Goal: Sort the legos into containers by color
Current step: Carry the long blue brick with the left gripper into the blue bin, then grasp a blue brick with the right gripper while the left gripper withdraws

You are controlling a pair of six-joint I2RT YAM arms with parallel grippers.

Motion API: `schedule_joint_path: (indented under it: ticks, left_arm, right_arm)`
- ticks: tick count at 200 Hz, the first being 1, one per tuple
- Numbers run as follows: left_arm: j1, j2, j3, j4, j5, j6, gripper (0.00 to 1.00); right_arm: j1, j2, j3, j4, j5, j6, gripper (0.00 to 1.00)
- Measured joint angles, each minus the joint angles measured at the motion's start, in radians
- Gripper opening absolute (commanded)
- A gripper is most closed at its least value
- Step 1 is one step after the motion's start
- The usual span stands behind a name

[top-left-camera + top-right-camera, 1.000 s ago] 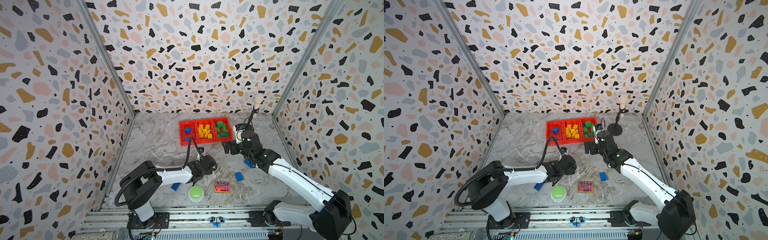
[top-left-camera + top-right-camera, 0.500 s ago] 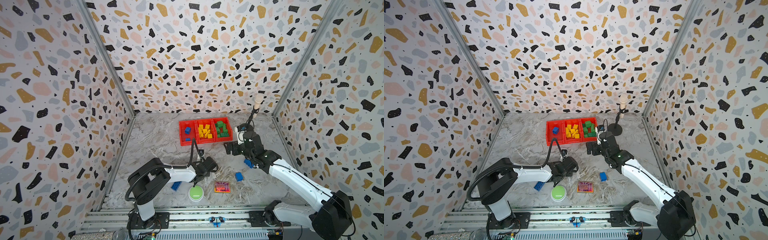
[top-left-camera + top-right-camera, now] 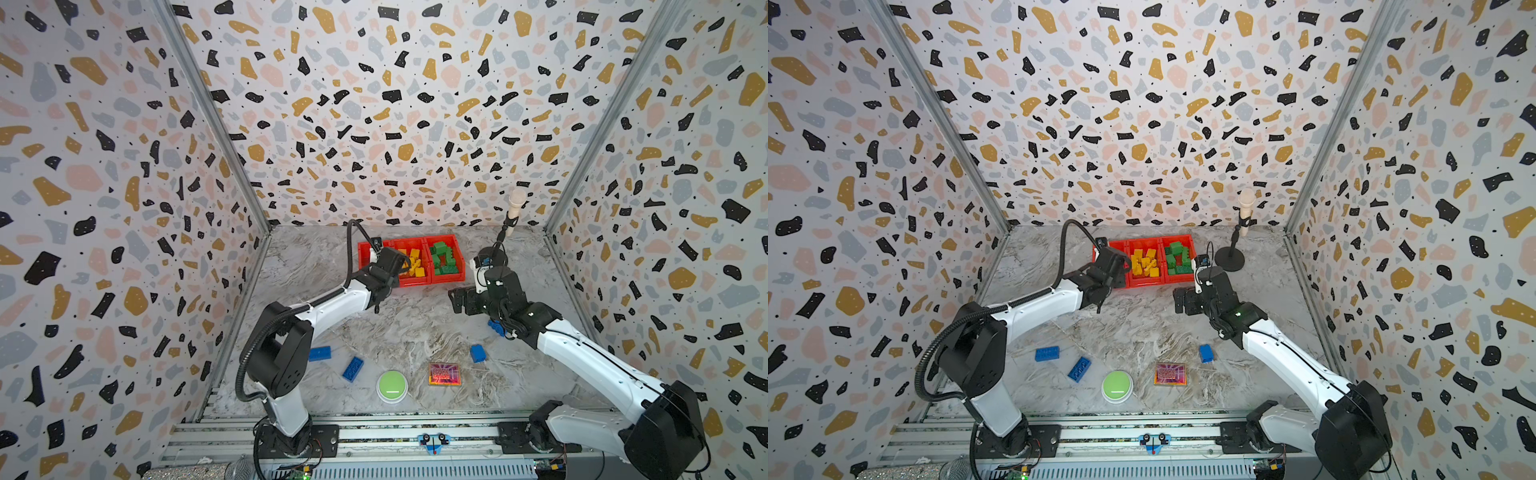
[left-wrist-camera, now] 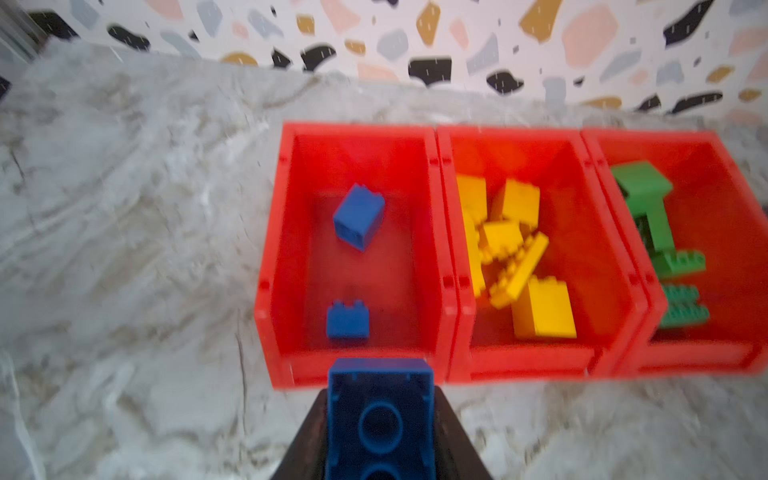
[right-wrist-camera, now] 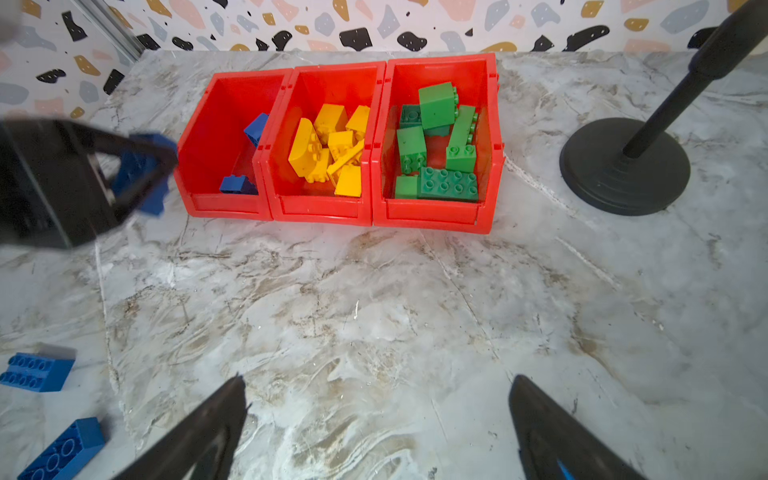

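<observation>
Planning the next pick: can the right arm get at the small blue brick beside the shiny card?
Probably yes. The right gripper is open and empty, and the small blue brick lies on bare table, apart from the shiny card. It sits behind the gripper, so the arm must fold back.

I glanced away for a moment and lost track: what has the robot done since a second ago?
The left claw shut on a blue brick and carried it up and back to the front edge of the leftmost red bin, where it is not yet released. The right claw stayed open, hovering. The loose blue bricks, button and card have not moved.
</observation>
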Motion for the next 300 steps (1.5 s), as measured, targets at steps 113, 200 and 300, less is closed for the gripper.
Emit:
schedule_joint_path:
  ticks: [113, 200, 300]
  left_arm:
    - [0.145, 0.336, 0.377, -0.045, 0.085, 0.100, 0.94]
    - [0.081, -0.216, -0.282, 0.253, 0.213, 0.084, 1.00]
    - [0.053, -0.723, -0.692, 0.241, 0.175, 0.039, 1.00]
  right_arm:
    - [0.000, 0.008, -0.075, -0.084, 0.018, 0.072, 0.99]
    - [0.023, 0.019, -0.234, -0.119, 0.027, 0.227, 0.86]
    - [0.109, 0.092, -0.301, -0.121, 0.030, 0.331, 0.55]
